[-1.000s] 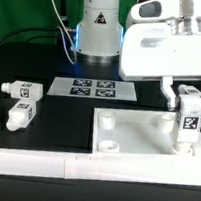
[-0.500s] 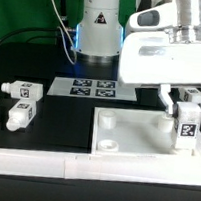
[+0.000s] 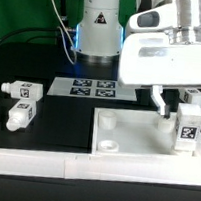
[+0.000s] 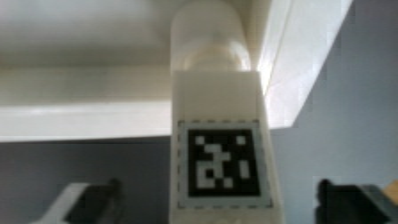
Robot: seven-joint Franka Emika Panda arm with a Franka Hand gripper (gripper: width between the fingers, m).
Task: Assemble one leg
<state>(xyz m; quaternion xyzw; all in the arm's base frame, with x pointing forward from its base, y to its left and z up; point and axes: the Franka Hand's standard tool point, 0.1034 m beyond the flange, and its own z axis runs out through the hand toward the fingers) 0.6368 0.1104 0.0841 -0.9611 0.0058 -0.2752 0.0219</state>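
Astride the leg [image 3: 187, 130], end effector [image 3: 184, 105] spread.

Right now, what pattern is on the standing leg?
The leg carries a black-and-white square tag; wrist view shows it best.

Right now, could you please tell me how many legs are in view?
4 legs: one upright on the panel below the open end effector, two lying at the exterior view's left, one behind the gripper at its right; others may be hidden.

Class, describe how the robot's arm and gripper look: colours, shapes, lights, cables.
The arm is glossy white and rounded, with a blue light on its column and a dark cable beside it. The gripper has a boxy white body and dark fingertips.
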